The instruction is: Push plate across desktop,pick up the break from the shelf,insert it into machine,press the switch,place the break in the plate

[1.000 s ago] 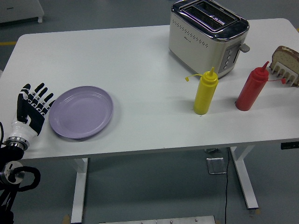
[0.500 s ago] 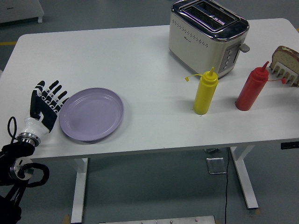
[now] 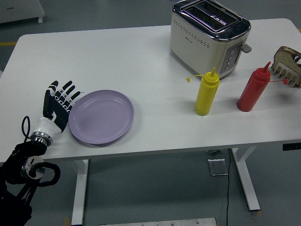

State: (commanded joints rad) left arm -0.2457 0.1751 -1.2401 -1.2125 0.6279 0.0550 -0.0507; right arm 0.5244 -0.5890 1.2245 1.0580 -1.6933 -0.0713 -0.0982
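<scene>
A lilac plate point(image 3: 101, 117) lies on the white table point(image 3: 141, 61) at the front left. My left hand point(image 3: 59, 104) is flat, fingers spread, and its fingers touch the plate's left rim. A slice of bread point(image 3: 283, 53) stands in a small rack point(image 3: 287, 75) at the far right edge. A dark shape, seemingly my right hand point(image 3: 296, 60), shows at the picture's right edge against the bread. A silver toaster point(image 3: 209, 35) with two open slots stands at the back right, its lever point(image 3: 245, 47) facing right.
A yellow squeeze bottle point(image 3: 207, 93) and a red squeeze bottle point(image 3: 253, 89) stand in front of the toaster. The table's near edge runs just below the plate.
My left hand has pushed the plate to the right across the table. A dark shape has appeared over the bread at the right edge.
</scene>
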